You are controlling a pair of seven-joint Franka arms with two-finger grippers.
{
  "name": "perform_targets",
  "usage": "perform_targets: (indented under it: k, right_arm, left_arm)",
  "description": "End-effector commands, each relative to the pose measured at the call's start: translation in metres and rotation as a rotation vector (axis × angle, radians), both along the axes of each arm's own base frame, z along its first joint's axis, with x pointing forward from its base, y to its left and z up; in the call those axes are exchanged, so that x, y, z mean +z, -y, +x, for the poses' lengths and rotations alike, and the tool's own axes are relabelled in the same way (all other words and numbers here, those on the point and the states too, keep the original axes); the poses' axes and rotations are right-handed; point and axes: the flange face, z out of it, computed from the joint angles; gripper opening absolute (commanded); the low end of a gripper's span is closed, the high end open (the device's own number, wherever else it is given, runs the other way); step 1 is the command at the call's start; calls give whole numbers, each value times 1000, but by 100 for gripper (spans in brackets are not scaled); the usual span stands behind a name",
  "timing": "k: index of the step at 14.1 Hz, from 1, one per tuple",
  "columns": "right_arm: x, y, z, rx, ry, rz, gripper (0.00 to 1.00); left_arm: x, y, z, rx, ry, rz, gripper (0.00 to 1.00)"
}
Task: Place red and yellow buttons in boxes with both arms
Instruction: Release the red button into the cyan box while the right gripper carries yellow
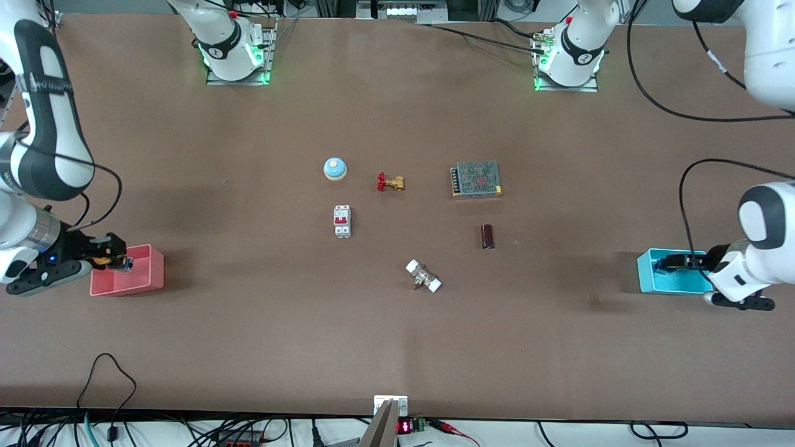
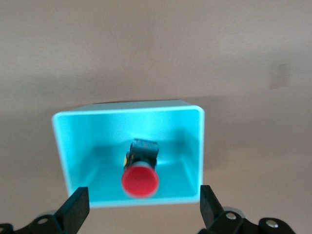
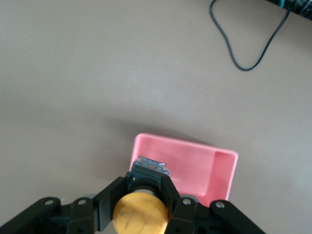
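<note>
The cyan box [image 1: 646, 276] stands at the left arm's end of the table. In the left wrist view the red button [image 2: 140, 179] lies inside the cyan box [image 2: 68, 146], free of the fingers. My left gripper [image 1: 677, 262] hangs over that box, open and empty [image 2: 144, 210]. The pink-red box [image 1: 140, 279] stands at the right arm's end. My right gripper [image 1: 112, 257] is shut on the yellow button [image 3: 140, 213] and holds it over the edge of the pink-red box [image 3: 200, 168]. The right gripper's own jaws [image 3: 141, 197] clamp the button's dark base.
Mid-table lie a blue dome bell [image 1: 335, 168], a brass valve with a red handle [image 1: 390, 182], a metal power supply [image 1: 476, 179], a white circuit breaker [image 1: 342, 221], a dark cylinder [image 1: 487, 236] and a white-ended fitting [image 1: 423, 276]. A black cable [image 1: 105, 372] loops at the table's near edge.
</note>
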Motion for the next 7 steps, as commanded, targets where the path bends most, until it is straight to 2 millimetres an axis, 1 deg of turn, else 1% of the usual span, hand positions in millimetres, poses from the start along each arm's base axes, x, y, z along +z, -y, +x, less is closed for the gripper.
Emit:
perform_targets:
  k: [1,2,4,5,6,7]
  right_arm:
    - [-15,12,11,6,26,10,28]
    - [-21,16,12,2,35,6,28]
    - [-38,26,11,-11,20,5,28]
    - [-45,29,9,-16,9,8,28]
    - [-50,33,8,-20,3,8,28]
    - [-53,36,7,-25,-1,9,28]
  left_arm:
    - [76,19,-11,-41,34,16,100]
    - [94,29,-13,-47,36,12,100]
    - [133,72,-11,-72,33,15,100]
    - [149,97,-12,-65,11,18,100]
    - [171,123,-15,-44,-15,28,100]
    - [189,142,-21,-24,-41,36,100]
